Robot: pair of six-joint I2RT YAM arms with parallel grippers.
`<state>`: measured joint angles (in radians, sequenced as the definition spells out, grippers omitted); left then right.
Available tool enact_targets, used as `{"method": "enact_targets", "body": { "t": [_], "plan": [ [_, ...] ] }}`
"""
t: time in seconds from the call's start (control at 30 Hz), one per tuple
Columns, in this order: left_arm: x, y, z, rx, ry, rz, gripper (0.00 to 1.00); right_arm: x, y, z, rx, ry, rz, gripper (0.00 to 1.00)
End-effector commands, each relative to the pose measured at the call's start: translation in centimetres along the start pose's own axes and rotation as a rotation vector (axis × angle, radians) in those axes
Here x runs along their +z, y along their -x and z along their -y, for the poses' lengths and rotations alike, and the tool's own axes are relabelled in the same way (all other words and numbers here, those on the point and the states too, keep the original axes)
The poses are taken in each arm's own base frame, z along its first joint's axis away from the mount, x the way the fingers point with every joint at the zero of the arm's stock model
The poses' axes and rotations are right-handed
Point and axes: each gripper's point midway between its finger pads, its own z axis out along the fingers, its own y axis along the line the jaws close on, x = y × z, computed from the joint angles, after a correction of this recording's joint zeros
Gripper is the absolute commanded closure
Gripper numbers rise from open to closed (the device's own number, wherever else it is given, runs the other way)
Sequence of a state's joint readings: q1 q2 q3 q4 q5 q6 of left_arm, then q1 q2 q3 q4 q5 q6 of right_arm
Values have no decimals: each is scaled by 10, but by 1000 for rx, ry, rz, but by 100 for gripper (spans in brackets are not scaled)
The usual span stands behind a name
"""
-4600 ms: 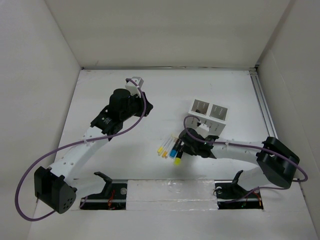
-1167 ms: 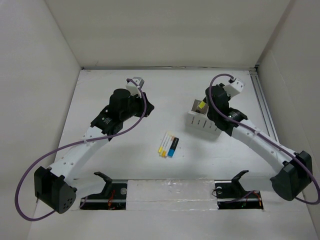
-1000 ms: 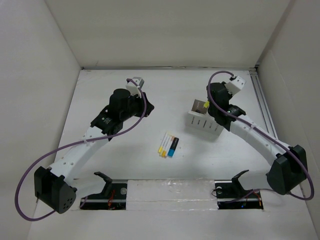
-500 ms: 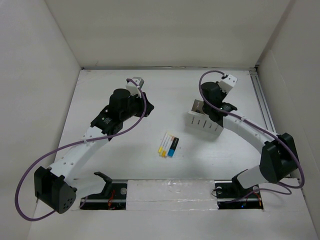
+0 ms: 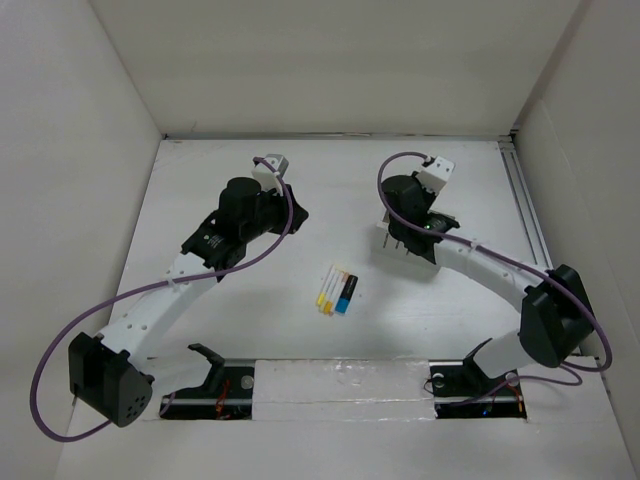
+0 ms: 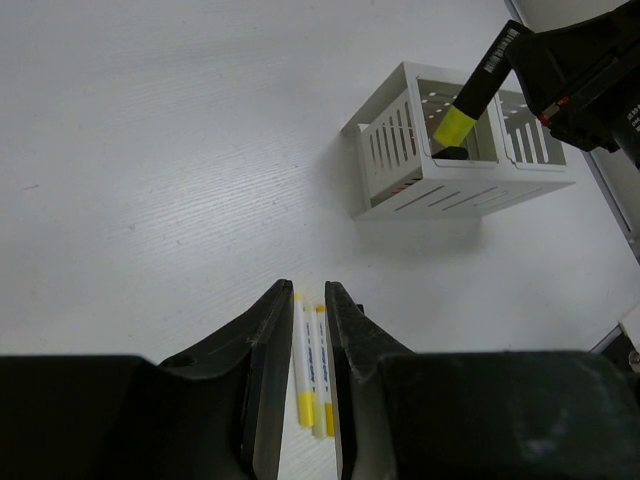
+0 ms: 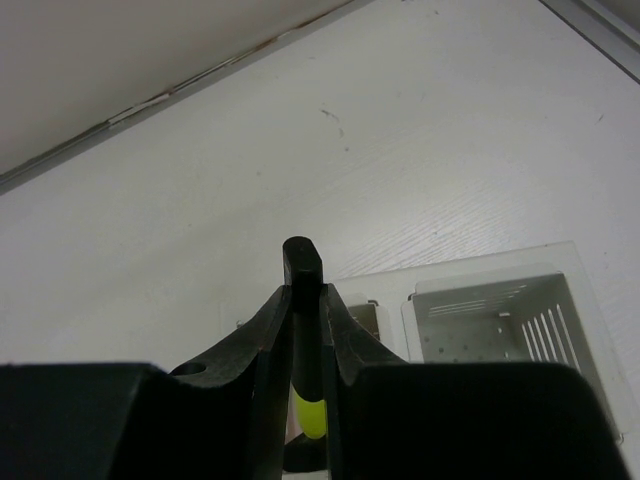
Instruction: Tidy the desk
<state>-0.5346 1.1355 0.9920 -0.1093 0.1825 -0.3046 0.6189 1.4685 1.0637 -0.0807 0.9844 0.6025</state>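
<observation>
My right gripper [image 7: 305, 295] is shut on a black highlighter with a yellow cap [image 6: 465, 105]. It holds the highlighter upright, cap down, at the top of the left compartment of the white slotted holder [image 6: 430, 185]. From the top camera the right gripper [image 5: 398, 222] covers most of the holder [image 5: 400, 243]. Several pens [image 5: 337, 290] lie side by side on the desk [image 5: 270, 300]. My left gripper [image 6: 310, 290] hovers high behind and left of the pens [image 6: 310, 360], its jaws a narrow gap apart with nothing between them.
White panels wall the desk on three sides. A metal rail [image 5: 525, 200] runs along its right edge. The holder's right compartment [image 7: 500, 320] shows nothing inside. The arm bases and a taped strip [image 5: 340, 375] sit at the near edge.
My right arm has swung over the holder, still gripping the highlighter, and now hides most of the box from above. The left arm and the pens have not moved.
</observation>
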Motion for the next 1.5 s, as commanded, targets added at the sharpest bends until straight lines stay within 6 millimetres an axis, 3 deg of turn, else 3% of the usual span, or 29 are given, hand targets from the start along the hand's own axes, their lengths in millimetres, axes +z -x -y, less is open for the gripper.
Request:
{"method": "enact_targets", "body": {
  "t": [0.0,0.3,0.47,0.57,0.67,0.7,0.77,0.8,0.9,0.97,1.0,1.13,1.2,1.3,1.47],
  "plan": [
    [-1,16,7,1,-27,41,84,-5,6,7,12,-40,29,79],
    [-2,18,10,4,-37,49,84,-28,6,-10,31,42,11,74],
    [-2,19,7,4,-23,51,84,-45,-13,-17,23,105,-51,73],
    [-3,20,8,6,-27,58,84,-70,-26,-32,57,213,-130,73],
    [0,18,4,3,-9,50,84,-101,-54,-52,84,399,-269,97],
    [1,16,5,3,-14,42,84,-110,-64,-56,100,445,-312,100],
    [1,17,7,3,-21,44,84,-128,-84,-67,119,558,-396,100],
    [1,18,6,5,-18,45,84,-133,-103,-61,94,567,-429,100],
    [3,16,3,3,-6,38,84,-141,-132,-58,54,576,-500,100],
    [5,14,4,3,-14,30,84,-149,-150,-58,24,608,-551,86],
    [4,15,6,3,-20,33,84,-155,-165,-58,-16,619,-580,69],
    [5,16,4,5,-10,35,84,-172,-193,-60,-85,634,-658,48],
    [4,15,5,4,-16,31,84,-174,-200,-62,-96,625,-666,42],
    [2,18,5,6,-14,46,84,-167,-209,-62,-111,576,-672,40],
    [1,17,8,6,-29,39,84,-154,-223,-53,-148,490,-660,46]
  ]
}}
